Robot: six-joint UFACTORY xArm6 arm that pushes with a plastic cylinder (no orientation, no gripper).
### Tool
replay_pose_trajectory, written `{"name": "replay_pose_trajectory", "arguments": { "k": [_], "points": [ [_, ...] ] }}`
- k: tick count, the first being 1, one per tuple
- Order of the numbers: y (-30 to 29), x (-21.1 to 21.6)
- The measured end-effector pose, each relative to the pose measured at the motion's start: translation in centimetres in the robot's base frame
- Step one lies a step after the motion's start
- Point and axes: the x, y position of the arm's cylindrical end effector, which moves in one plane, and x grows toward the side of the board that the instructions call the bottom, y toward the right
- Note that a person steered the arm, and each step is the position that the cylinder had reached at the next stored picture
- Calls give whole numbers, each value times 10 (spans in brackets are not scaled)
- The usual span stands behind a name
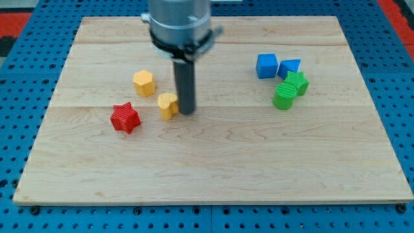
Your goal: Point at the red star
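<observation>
The arm comes down from the view's top, left of centre, ending in a broad grey round housing (179, 22) with a dark collar at its base. From that collar a straight dark rod (185, 81) hangs upright. My tip (186, 112) rests at the level of the worktop (213, 162), left of the middle of the view, with the rod's whole length showing below the collar.

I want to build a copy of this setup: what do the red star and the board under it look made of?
The red star-shaped block looks like matte plastic, possibly 3D-printed: faint ridged layering shows. The pale board looks like unvarnished light wood: grain lines and plank seams run across it.
</observation>
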Motion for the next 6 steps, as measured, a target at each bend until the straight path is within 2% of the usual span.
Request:
{"name": "replay_pose_trajectory", "arguments": {
  "k": [1,3,4,5,6],
  "points": [
    [-46,-35],
    [-59,-52],
    [-34,-94],
    [-92,-115],
    [-162,-82]
  ]
}}
